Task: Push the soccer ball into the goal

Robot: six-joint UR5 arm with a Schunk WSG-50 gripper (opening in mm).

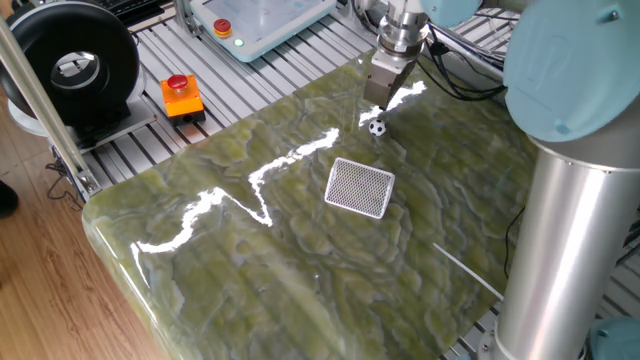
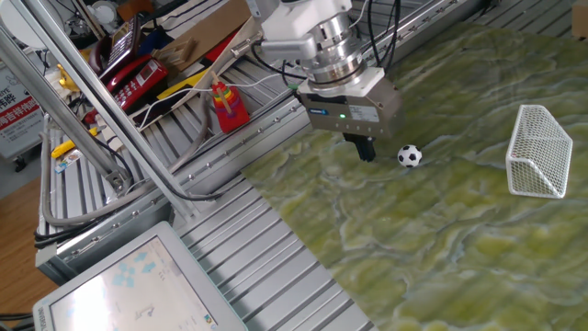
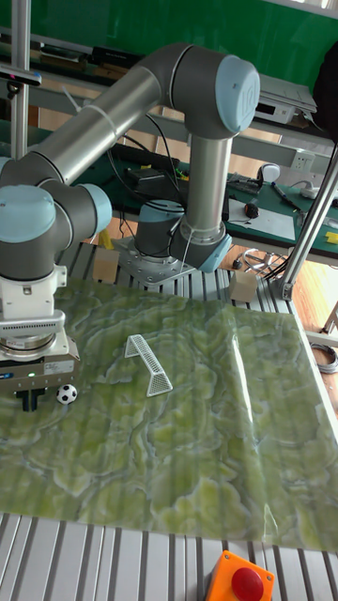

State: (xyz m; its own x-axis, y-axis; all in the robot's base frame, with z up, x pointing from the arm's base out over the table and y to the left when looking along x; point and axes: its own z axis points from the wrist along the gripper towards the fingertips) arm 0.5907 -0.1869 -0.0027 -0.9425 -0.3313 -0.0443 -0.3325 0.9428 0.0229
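Hovering low over the green marbled table [image 2: 432,248], gripper [image 2: 367,151] with fingers pressed together into one dark tip, pinching nothing, just beside the soccer ball [image 2: 410,155] and apart from it by a narrow gap in the other fixed view; seen again in the tall fixed view as gripper [image 3: 29,398] close at the ball's [image 3: 66,393] side; touching or not, cannot tell from one fixed view, where the gripper body [image 1: 380,80] shows just above the ball [image 1: 376,127]

Resting on the slab near its far edge, ball well apart from the goal [image 2: 538,151]; bare marbled surface between the two, nothing standing in the way. Lying toward the middle of the table in one fixed view, goal [image 1: 360,187] showing as a white rounded frame with fine grey mesh; in the tall fixed view standing as a small slanted wire frame [image 3: 150,362]

Sitting off the slab on the slatted aluminium bench: orange box with red button [image 1: 181,95], black round fan housing [image 1: 70,65], white panel with a red knob [image 1: 262,18]. Lying beyond the table edge in the other fixed view: red bottle-shaped object [image 2: 228,106], cardboard and cables. Towering at the right of one fixed view, grey arm column [image 1: 560,250] hiding part of the table's near corner
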